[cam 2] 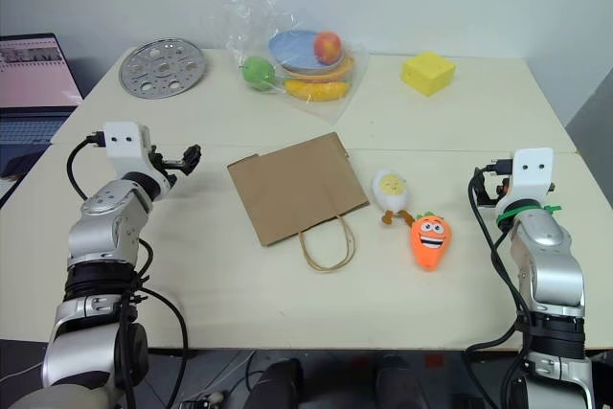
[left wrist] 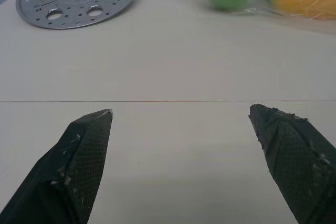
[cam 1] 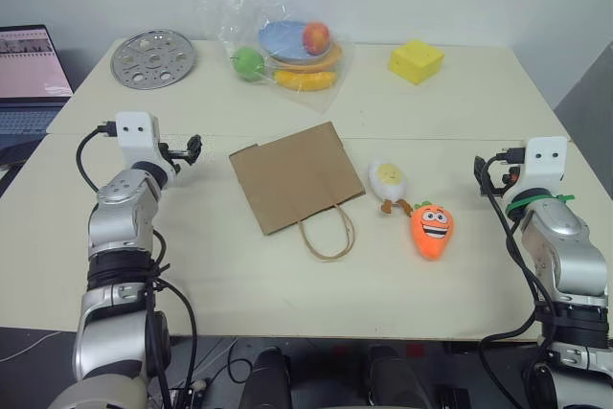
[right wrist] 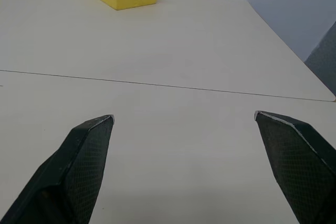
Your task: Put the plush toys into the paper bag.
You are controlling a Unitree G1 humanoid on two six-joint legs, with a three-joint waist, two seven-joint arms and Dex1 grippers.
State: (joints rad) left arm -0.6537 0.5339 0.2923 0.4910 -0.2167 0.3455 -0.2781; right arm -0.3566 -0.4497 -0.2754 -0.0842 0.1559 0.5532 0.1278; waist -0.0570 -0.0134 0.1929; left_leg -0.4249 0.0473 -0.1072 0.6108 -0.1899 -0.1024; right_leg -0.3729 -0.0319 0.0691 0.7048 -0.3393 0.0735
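- The paper bag [cam 1: 295,176] lies flat mid-table, handle [cam 1: 327,234] toward 6 o'clock; the egg toy [cam 1: 390,180] and carrot toy [cam 1: 432,229] lie touching at its 3 to 4 o'clock.
- The left gripper [left wrist: 181,124] and right gripper [right wrist: 184,127] hover level over the table's flanks, fingers spread, holding nothing.
- No readable writing.
- The cream table [cam 1: 192,256] meets a white wall; a laptop [cam 1: 29,79] sits at 10 o'clock.

Two plush toys [cam 1: 412,206], one paper bag [cam 1: 295,177]

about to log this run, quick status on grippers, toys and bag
Left gripper and right gripper open, empty. Paper bag flat on table, carrot plush and egg plush lying beside it. Nothing in the way.
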